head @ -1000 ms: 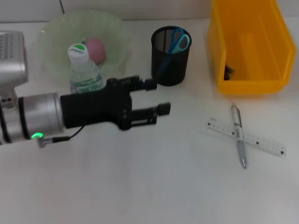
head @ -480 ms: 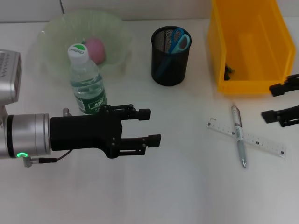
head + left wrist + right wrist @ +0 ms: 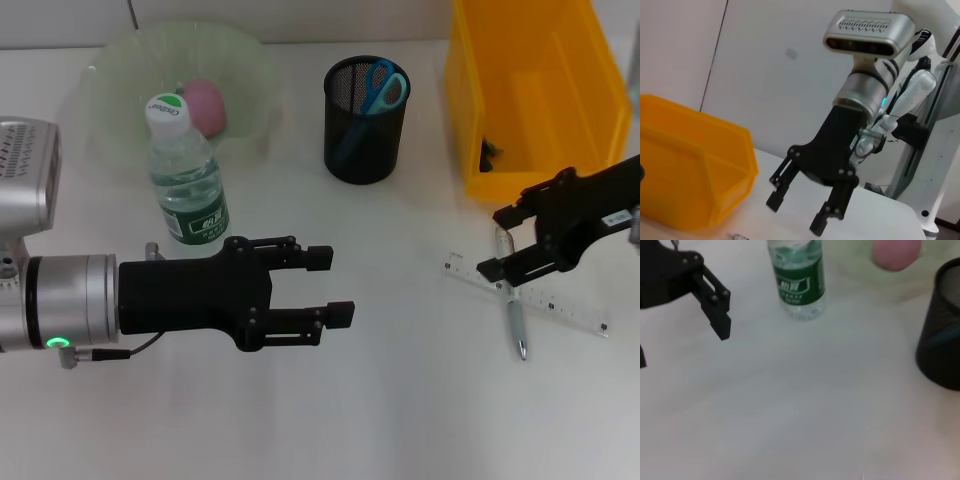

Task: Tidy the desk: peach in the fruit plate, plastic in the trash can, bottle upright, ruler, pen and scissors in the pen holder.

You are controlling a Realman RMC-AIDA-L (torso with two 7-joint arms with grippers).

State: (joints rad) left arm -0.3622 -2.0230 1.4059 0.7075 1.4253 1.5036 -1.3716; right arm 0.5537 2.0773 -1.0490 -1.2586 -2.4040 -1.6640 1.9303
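Landmark: pen holder [image 3: 366,120], black mesh, standing on desk [image 3: 380,400].
Scissors [image 3: 381,87] sitting inside pen holder, blue handles up.
Bottle [image 3: 185,171] standing upright left of pen holder, just in front of fruit plate [image 3: 120,90]; peach [image 3: 204,106] lying in plate.
Trash can [image 3: 535,95], yellow, sitting right of pen holder.
Pen [image 3: 512,290] lying across ruler [image 3: 560,300], front-right of pen holder.
Right end effector [image 3: 497,243] hovering over pen top, fingers spread, gripping nothing.
Left end effector [image 3: 330,285] hanging front-left of pen holder, fingers spread, empty.
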